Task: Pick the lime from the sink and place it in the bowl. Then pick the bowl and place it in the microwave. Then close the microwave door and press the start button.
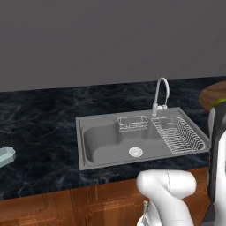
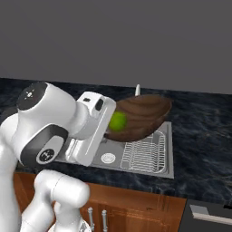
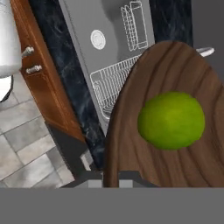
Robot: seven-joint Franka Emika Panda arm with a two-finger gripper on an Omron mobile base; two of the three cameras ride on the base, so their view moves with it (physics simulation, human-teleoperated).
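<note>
The dark brown wooden bowl [image 2: 144,113] hangs tilted in the air above the right side of the grey steel sink [image 2: 136,159]. The yellow-green lime [image 2: 118,121] rests inside it, against the low side by the hand. In the hand view the lime [image 3: 171,120] lies on the bowl's [image 3: 144,148] inner surface, and my gripper [image 3: 111,183] is shut on the bowl's near rim. The left base view catches the bowl's edge [image 1: 212,95] at the far right, past the sink [image 1: 106,145]. The microwave and its door are out of view.
A curved faucet [image 1: 161,90] stands behind the sink, with a wire drying rack [image 1: 178,134] in its right part. Dark marble counter [image 1: 39,123] surrounds it, above wooden cabinet fronts [image 1: 66,207]. A pale object [image 1: 5,155] lies at the counter's left. A dark appliance front [image 2: 208,213] sits low right.
</note>
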